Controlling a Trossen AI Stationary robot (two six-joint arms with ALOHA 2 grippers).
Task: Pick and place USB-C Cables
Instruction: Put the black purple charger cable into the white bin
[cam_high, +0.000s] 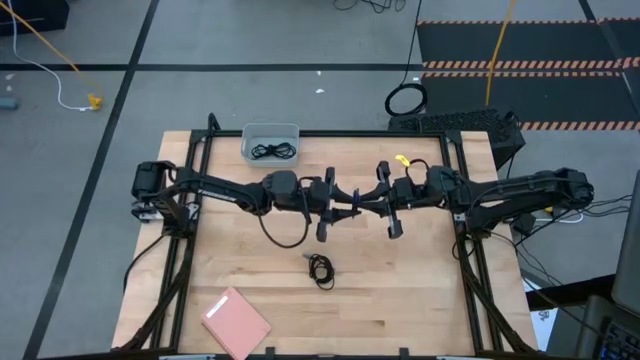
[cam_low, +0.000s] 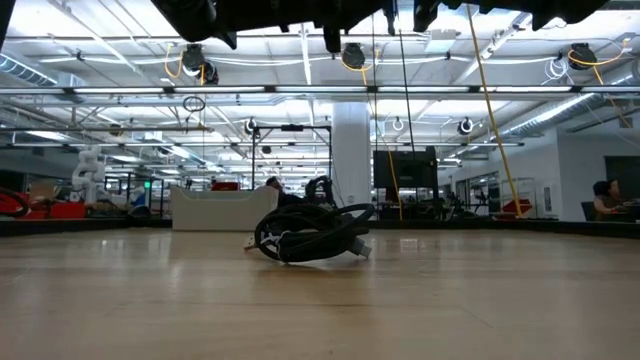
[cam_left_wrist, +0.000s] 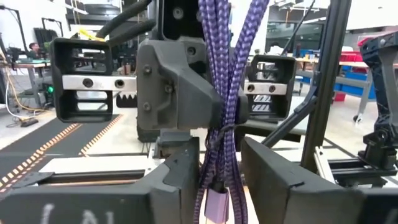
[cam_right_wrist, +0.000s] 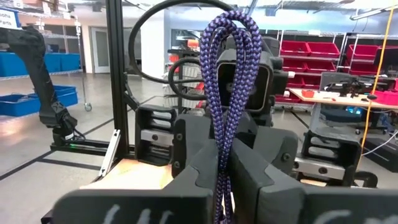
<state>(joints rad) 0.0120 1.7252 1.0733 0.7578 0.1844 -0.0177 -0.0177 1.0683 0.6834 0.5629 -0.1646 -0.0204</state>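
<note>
Purple cable (cam_right_wrist: 229, 93) is clamped in the closed right end effector (cam_right_wrist: 227, 168), its loop standing above the fingers. Facing it, the left end effector (cam_left_wrist: 219, 180) is half-closed around the same cable; a firm grip cannot be told. A handover above the desk (cam_high: 420, 290) seems intended. The high view shows a black cable (cam_high: 320, 268) lying below them and another inside the bin (cam_high: 271, 142) beyond.

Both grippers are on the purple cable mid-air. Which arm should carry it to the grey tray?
Probably the left. The grey tray sits at the table's far edge on the left arm's side, close to the left gripper. The right gripper is shut on the purple cable, and the left gripper's fingers flank it.
</note>
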